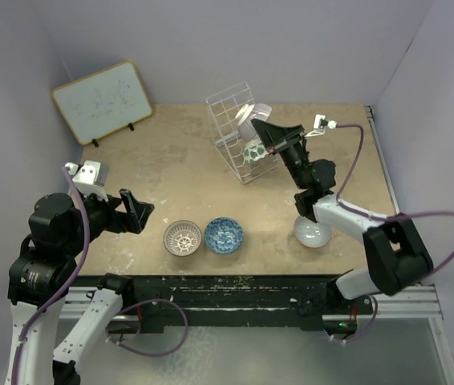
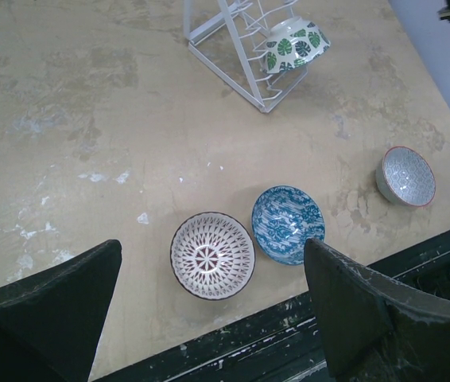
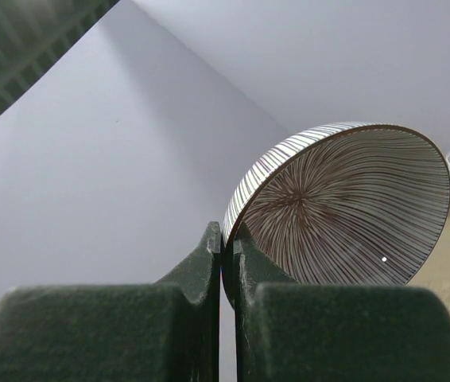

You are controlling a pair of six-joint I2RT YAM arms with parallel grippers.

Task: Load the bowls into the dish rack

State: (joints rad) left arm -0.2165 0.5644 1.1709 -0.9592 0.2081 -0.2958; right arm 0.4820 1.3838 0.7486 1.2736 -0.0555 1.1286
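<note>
My right gripper (image 3: 226, 239) is shut on the rim of a bowl with fine brownish radial stripes (image 3: 344, 207), held tilted on edge. From above, that striped bowl (image 1: 253, 115) hangs at the top of the white wire dish rack (image 1: 229, 112), with the right gripper (image 1: 269, 132) just to the right of it. A green-and-white leaf bowl (image 1: 253, 151) leans in the rack's base. On the table near the front lie a brown-and-white bowl (image 2: 211, 255), a blue bowl (image 2: 288, 224) and a pale red-rimmed bowl (image 2: 405, 176). My left gripper (image 2: 213, 243) hovers open above the left side of the table, left of the brown-and-white bowl.
A framed whiteboard (image 1: 103, 100) leans at the back left. The pale bowl (image 1: 313, 233) sits right under the right arm's forearm. The black table edge (image 2: 304, 334) runs just below the two front bowls. Walls close in on the left, back and right.
</note>
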